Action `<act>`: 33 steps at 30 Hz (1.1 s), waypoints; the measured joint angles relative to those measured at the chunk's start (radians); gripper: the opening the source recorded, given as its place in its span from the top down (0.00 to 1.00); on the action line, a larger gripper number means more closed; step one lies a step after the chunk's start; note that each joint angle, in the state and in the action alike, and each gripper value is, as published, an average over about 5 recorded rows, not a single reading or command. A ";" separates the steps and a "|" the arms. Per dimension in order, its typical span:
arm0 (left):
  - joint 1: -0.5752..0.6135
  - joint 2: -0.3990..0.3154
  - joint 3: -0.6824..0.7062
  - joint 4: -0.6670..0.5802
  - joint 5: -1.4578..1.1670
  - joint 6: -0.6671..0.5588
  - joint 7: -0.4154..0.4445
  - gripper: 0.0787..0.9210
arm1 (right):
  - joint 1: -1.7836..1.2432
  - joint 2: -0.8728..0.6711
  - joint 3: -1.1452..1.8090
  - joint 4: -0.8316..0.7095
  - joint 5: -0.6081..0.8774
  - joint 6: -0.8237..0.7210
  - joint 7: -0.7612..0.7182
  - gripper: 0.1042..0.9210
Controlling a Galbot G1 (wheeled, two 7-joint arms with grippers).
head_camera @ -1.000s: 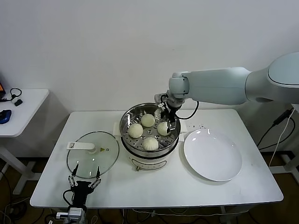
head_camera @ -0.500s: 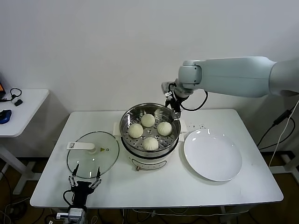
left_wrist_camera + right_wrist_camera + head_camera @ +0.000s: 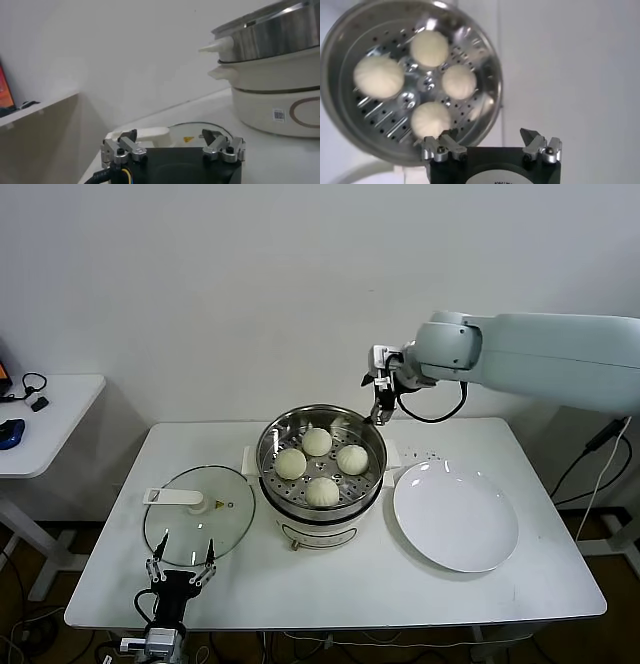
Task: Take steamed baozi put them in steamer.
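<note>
Steamer (image 3: 322, 467) at table (image 3: 520, 584) centre holds all four steamed baozi (image 3: 321, 466) on its perforated tray. White plate (image 3: 455, 515) at its 3 o'clock; glass lid (image 3: 198, 513) at 9 o'clock. Right gripper (image 3: 380, 410) hangs above the 1 o'clock rim, fingers spread, holding nothing. Left gripper (image 3: 181, 569) sits at the table's near edge, fingers spread.

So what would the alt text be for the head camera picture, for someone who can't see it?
Four cream-white pleated dough buns sit in a round shiny steel steamer pot on a white table, with the robot's right gripper open and empty above the pot's far rim. A round glass lid lies left of the pot, an empty white plate right; the left gripper rests at the near edge.
</note>
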 measured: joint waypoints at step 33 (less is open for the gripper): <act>-0.010 0.000 -0.019 -0.010 -0.003 0.014 0.006 0.12 | -1.481 -0.367 1.581 0.511 -0.203 0.195 0.620 0.12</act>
